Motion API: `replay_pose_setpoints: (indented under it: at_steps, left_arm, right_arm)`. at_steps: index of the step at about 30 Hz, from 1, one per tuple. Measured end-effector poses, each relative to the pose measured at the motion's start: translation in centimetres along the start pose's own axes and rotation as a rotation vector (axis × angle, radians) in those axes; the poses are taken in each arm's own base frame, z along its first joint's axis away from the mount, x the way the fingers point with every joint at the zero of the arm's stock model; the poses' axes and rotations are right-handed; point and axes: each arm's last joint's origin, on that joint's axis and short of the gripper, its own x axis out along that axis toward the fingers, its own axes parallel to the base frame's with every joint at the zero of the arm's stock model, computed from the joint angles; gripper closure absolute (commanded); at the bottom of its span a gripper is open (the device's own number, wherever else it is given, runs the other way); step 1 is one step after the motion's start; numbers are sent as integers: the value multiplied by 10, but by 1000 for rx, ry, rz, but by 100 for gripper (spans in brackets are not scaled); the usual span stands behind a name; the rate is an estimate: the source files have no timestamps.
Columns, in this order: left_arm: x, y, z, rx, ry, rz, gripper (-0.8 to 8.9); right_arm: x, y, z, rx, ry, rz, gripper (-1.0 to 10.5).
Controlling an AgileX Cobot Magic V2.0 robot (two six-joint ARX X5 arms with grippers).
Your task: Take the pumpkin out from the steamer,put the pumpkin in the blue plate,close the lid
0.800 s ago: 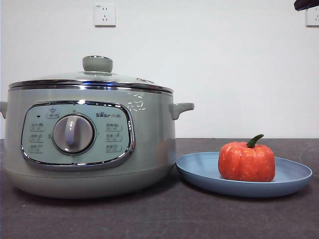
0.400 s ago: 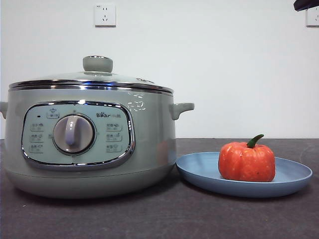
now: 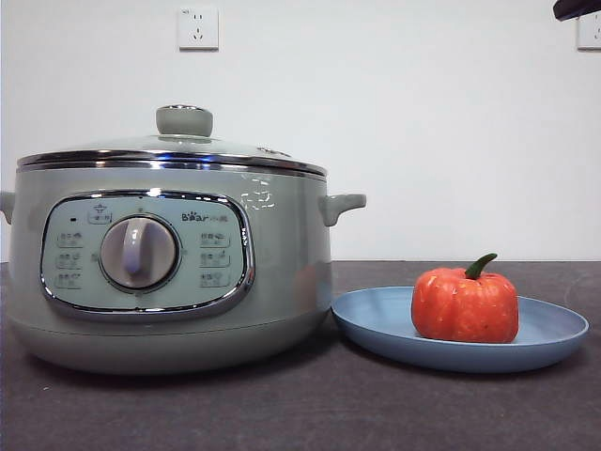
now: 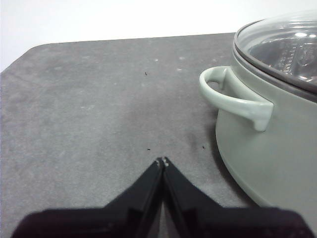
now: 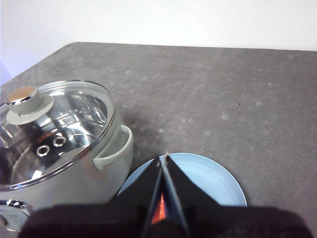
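Note:
The orange-red pumpkin [image 3: 465,304] with a green stem sits on the blue plate [image 3: 554,331], to the right of the sage-green steamer [image 3: 282,263]. The glass lid [image 3: 169,148] with its pale green knob rests shut on the steamer. In the right wrist view the lid [image 5: 59,124] covers the steamer [image 5: 74,183] and the plate [image 5: 218,178] lies beside it; a sliver of pumpkin [image 5: 159,214] shows between the jaws. My right gripper [image 5: 164,157] is shut and empty, high above the plate. My left gripper [image 4: 162,161] is shut and empty above the table beside the steamer's handle [image 4: 233,96].
The dark grey table [image 3: 300,413] runs in front of the steamer and plate. A black arm tip [image 3: 575,8] shows at the top right corner. Wall sockets [image 3: 197,28] sit on the white wall behind.

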Motion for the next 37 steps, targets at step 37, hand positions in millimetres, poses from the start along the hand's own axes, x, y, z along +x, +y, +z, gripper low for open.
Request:
replay_pose_setpoints:
  at_steps: [37]
  left_arm:
    - [0, 0, -2, -1, 24, -1, 817]
  right_arm:
    - [-29, -30, -28, -63, -99, -135, 963]
